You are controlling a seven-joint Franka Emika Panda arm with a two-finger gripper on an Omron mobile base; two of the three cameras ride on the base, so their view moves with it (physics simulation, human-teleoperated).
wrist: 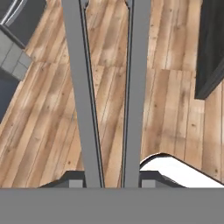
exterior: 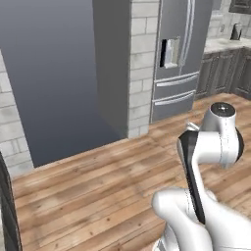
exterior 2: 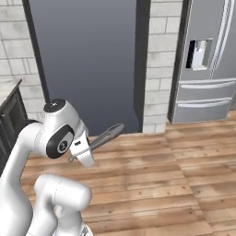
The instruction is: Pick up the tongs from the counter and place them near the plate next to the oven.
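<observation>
My gripper (exterior 2: pixel 86 147) is shut on the slim grey metal tongs (exterior 2: pixel 105 135), which stick out up and to the right from the hand, held in the air over the wooden floor. In the hand view the tongs' two long arms (wrist: pixel 82 87) run from between the dark fingertips (wrist: pixel 75 180) up to the top edge, side by side with a narrow gap between them. A marbled counter (exterior 2: pixel 6 88) over dark cabinets shows at the left edge of the right base view. The plate is out of view.
A steel fridge (exterior: pixel 179 54) (exterior 2: pixel 207 60) stands ahead on the right, beside a pale brick pillar (exterior: pixel 142 63) (exterior 2: pixel 159 64) and a wide dark grey wall panel (exterior: pixel 54 73). A far counter (exterior: pixel 223 44) with dark cabinets lies beyond the fridge. Wooden floor (exterior 2: pixel 184 175) spreads below.
</observation>
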